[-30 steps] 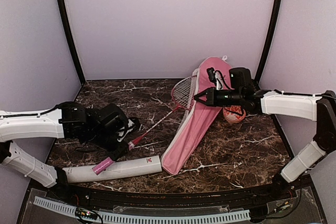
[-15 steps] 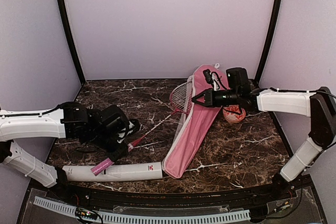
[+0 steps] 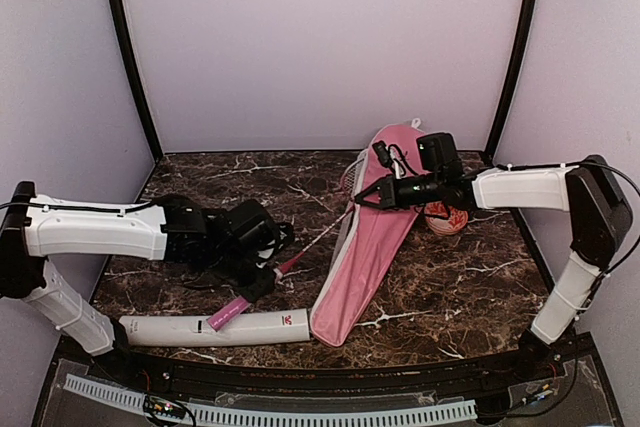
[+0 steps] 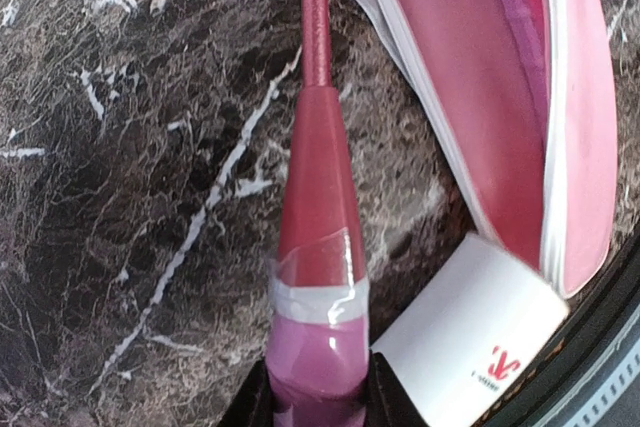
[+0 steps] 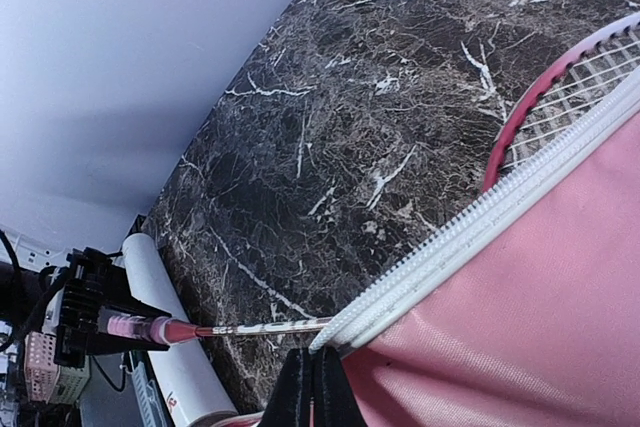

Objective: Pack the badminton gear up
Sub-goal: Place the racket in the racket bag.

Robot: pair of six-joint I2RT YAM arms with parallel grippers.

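My left gripper [image 3: 262, 282] is shut on the pink handle [image 4: 315, 352] of a red-framed racket [image 3: 312, 242]. The racket's shaft runs up to the right into the open side of the long pink bag [image 3: 375, 237]. My right gripper [image 3: 360, 197] is shut on the bag's white zip edge [image 5: 470, 237] and holds the flap up. The racket head [image 5: 555, 97] lies partly under that flap. The white red-logo tube [image 3: 215, 328] lies flat near the front edge, next to the bag's narrow end [image 4: 560, 197]. I see a second racket's handle inside the bag and no loose shuttlecocks.
A round red-and-white thing [image 3: 446, 218] sits behind the right forearm at the bag's right side. Pale lavender walls close in the back and both sides. The tube's end [image 4: 470, 342] lies right beside the held handle. A black rail [image 3: 300, 377] runs along the front edge.
My left arm has moved right and pushed the racket further into the bag. My right gripper has shifted left with the flap. The racket head is more covered now.
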